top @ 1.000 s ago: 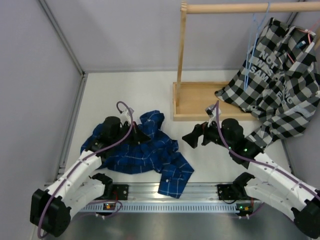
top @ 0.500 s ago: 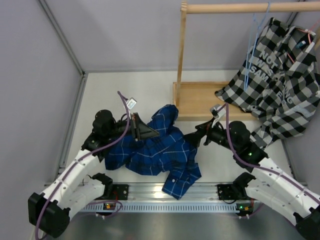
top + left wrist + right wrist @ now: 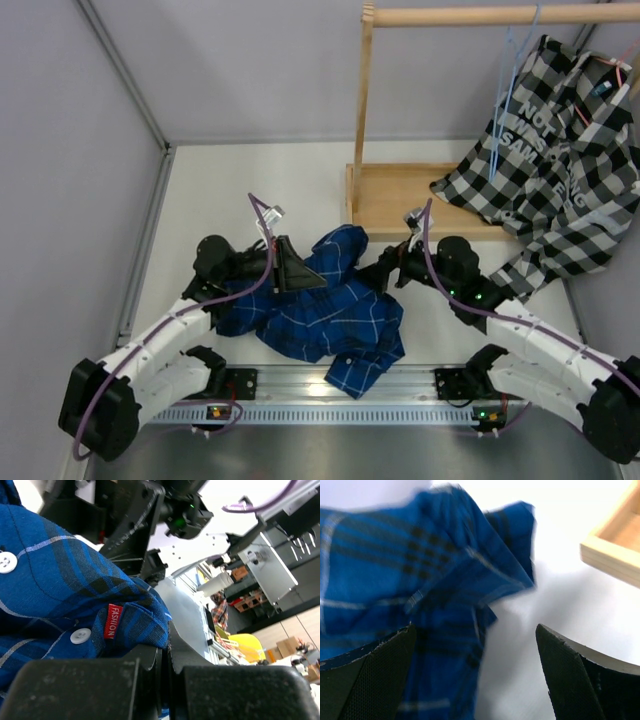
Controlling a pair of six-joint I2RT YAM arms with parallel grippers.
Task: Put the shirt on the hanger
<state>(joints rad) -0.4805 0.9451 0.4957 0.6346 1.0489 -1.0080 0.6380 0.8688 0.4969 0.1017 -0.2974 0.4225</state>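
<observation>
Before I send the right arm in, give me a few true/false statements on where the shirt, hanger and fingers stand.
1. The shirt is held up off the table, not on the hanger. True.
2. The hanger lies on the table beside the shirt. False: it hangs from the rack's rod.
3. The right fingers are open, with the shirt just ahead of them. True.
4. The left fingers hold nothing. False: they pinch shirt fabric.
</observation>
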